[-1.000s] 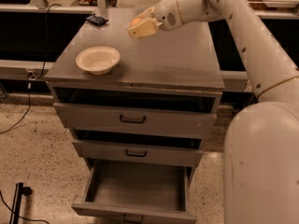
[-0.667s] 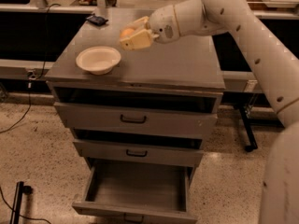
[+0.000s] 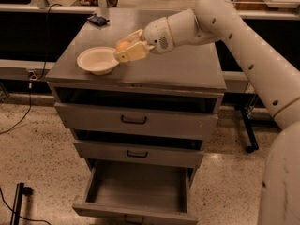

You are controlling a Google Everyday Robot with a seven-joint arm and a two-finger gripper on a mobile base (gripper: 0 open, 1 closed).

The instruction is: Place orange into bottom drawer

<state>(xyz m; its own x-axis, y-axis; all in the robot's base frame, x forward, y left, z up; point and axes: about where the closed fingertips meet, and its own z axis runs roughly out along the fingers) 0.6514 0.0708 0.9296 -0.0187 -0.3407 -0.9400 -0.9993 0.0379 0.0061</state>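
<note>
The orange [image 3: 123, 45] sits between the cream fingers of my gripper [image 3: 127, 48], which is shut on it. The gripper hangs just above the cabinet top [image 3: 187, 69], right beside the right rim of the cream bowl [image 3: 96, 60]. The white arm reaches in from the upper right. The bottom drawer [image 3: 136, 186] is pulled out at the foot of the cabinet, and its flat grey floor is bare. It lies well below and in front of the gripper.
Two upper grey drawers [image 3: 133, 120] with dark handles stand slightly ajar. A small dark object [image 3: 97, 19] lies at the back left of the cabinet top. A black cable [image 3: 18, 116] runs over the speckled floor on the left.
The gripper has moved left and forward across the cabinet top, with the orange in it, from the back middle to the bowl's right rim.
</note>
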